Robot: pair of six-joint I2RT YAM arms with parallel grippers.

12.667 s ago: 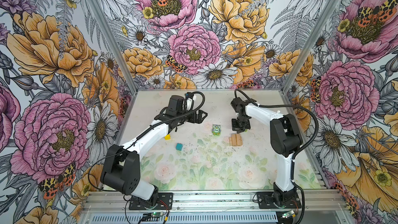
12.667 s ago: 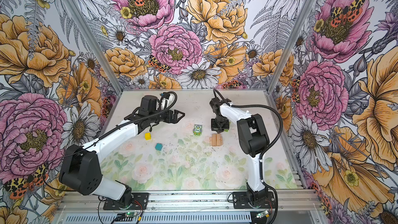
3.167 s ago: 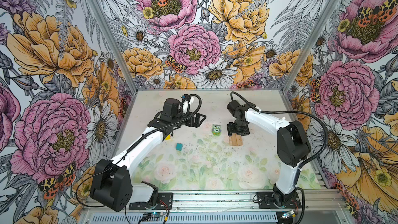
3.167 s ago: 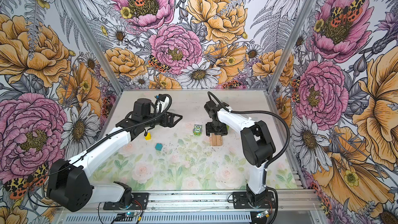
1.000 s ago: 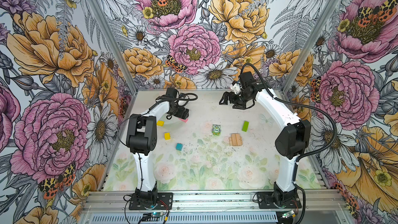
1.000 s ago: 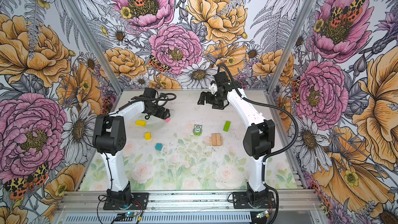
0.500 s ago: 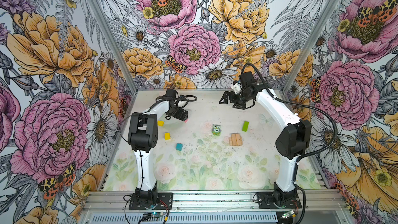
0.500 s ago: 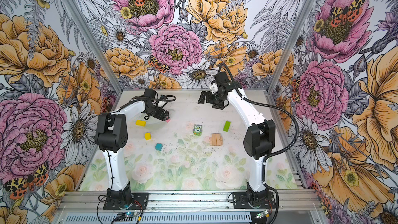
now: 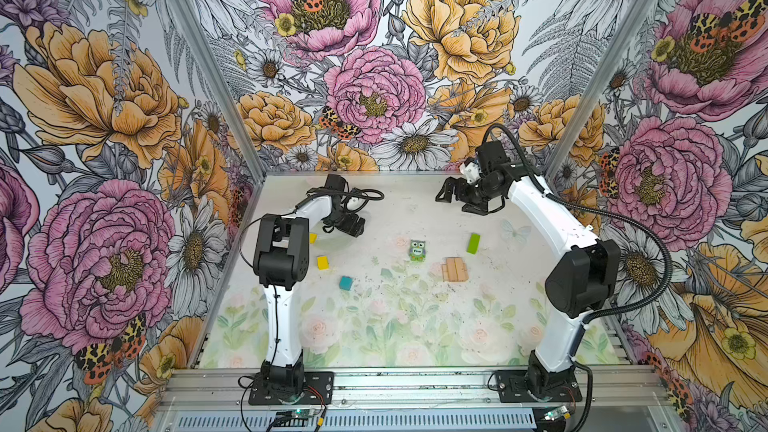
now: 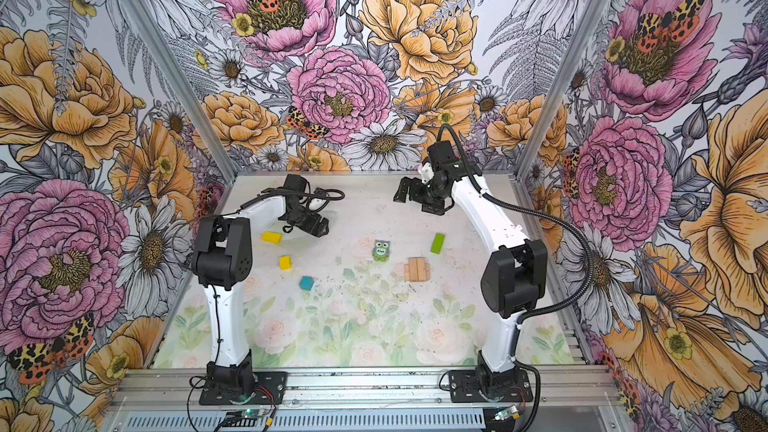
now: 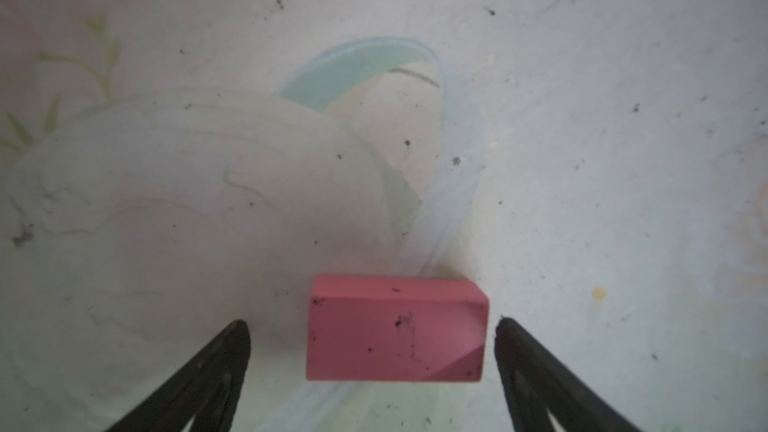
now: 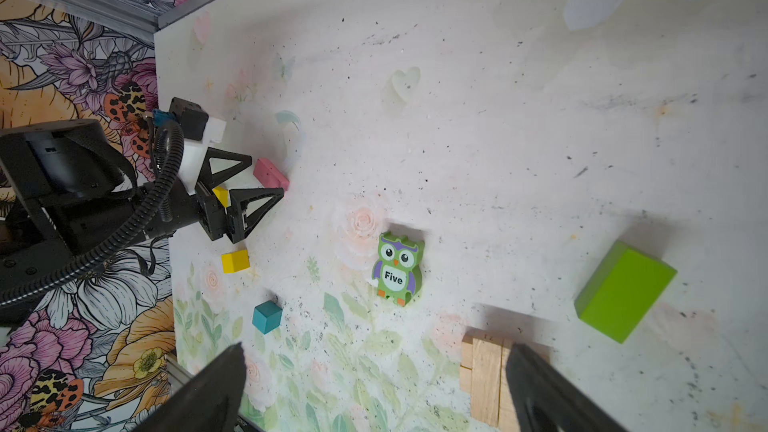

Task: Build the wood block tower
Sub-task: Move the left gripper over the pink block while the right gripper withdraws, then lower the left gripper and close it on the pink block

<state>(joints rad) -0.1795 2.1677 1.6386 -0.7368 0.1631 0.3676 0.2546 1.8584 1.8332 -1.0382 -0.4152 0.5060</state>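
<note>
Tan bars (image 9: 455,270) are laid side by side on the counter (image 9: 415,326) as the tower's lowest layer, and more are already stacked crosswise on them. The pink block (image 11: 395,334) is found well apart from the tan bars, on the left arm's side. It is straddled by the left gripper (image 11: 372,321), whose jaws are spread wide and touch nothing. The block is seen off-centre between them, with one end close to one jaw. If the jaws are closed from here, that end could be met first and the block shoved or twisted. A crooked grasp and a skewed placement are then risked. The right gripper (image 9: 446,193) is held released and empty, raised on the far side of the tan bars.
</note>
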